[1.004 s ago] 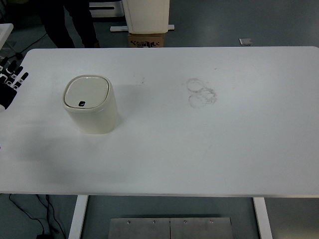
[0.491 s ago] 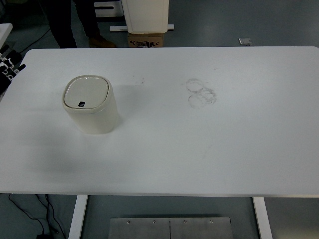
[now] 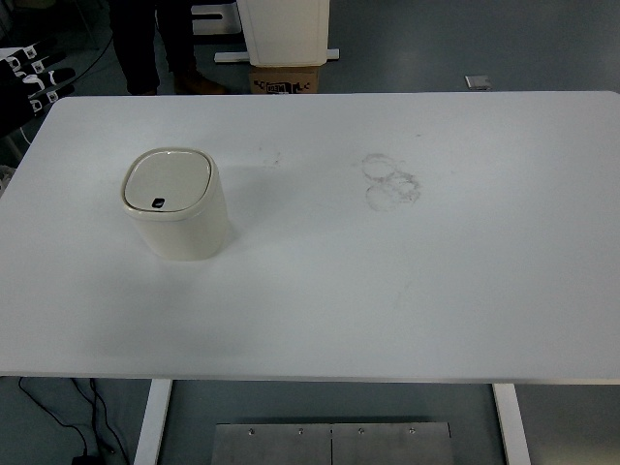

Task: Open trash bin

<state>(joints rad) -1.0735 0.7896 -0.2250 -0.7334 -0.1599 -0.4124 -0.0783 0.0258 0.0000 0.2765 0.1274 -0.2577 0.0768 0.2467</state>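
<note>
The left hand point(image 3: 29, 85), grip unclear, hangs off the table's point(image 3: 387, 291) corner; the bin point(image 3: 176, 203), lid closed, stands right of it, untouched.

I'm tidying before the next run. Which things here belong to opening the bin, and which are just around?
For the job: trash bin, its lid, left hand.
Just around: cardboard box, ring stains, person's legs.

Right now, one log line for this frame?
bin: lid shut, upright, table left | left hand: far-left corner, off bin | right hand: out of view | step: not started
</note>
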